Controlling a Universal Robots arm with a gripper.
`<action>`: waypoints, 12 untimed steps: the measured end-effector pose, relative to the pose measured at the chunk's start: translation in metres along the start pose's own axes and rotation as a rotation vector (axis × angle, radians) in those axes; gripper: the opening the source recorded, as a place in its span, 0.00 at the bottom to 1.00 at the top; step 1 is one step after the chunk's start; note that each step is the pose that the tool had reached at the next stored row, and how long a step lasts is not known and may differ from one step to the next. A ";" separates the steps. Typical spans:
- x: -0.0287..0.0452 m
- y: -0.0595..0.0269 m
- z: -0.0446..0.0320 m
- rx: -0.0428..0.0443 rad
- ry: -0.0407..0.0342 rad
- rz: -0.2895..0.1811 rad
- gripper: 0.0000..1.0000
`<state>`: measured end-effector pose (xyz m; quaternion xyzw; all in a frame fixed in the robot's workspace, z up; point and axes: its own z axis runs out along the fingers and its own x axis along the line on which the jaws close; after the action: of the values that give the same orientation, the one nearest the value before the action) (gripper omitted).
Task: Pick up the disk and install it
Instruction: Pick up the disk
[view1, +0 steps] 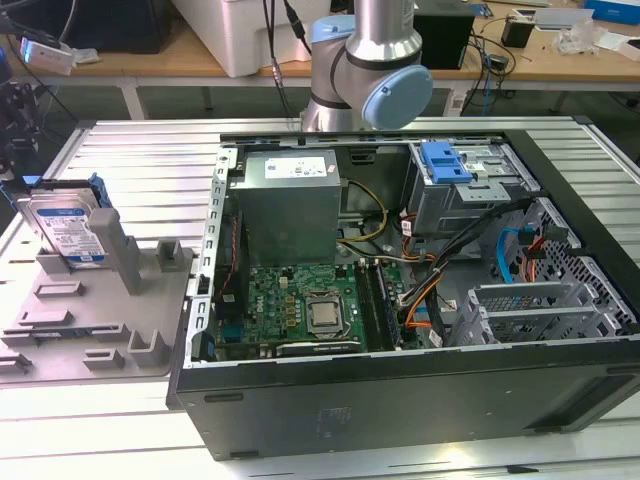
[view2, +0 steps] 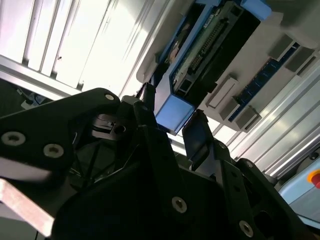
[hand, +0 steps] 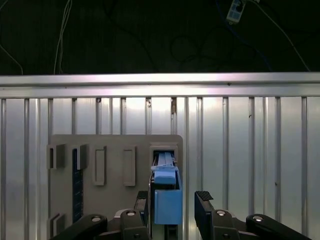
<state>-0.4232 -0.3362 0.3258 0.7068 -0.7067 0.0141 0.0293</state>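
Black two-finger gripper (hand: 173, 195): fingers (hand: 204, 199) stand apart, one on either side of the blue bracket end of the disk, with a clear gap on one side; not clamped. The disk (hand: 165, 175), a flat silver hard drive with a white-and-blue label in a blue plastic carrier bracket, stands on edge in a slot of the grey moulded plastic holder tray (hand: 115, 150), as both wrist views confirm. The tray rests on the ribbed aluminium table (hand: 240, 150). In the exterior view the disk (view1: 68, 232) sits at the tray's far corner on the exterior view's left, leaning slightly, well apart from the open black computer tower case (view1: 400, 410) lying on its side. Inside the case: a green motherboard (view1: 300, 300), a grey power supply box (view1: 290, 205), and a grey metal drive cage (view1: 470, 195) topped by a blue plastic tab (view1: 445, 162). The silver-and-blue robot arm (view1: 370, 60) rises behind the case.
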 end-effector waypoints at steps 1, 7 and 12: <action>-0.0004 0.0001 0.0011 0.0002 -0.0001 0.000 0.50; -0.0006 0.0017 0.0039 0.0001 0.0006 0.000 0.50; -0.0005 0.0026 0.0053 0.0001 0.0006 0.000 0.50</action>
<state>-0.4258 -0.3360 0.3205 0.7067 -0.7067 0.0143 0.0295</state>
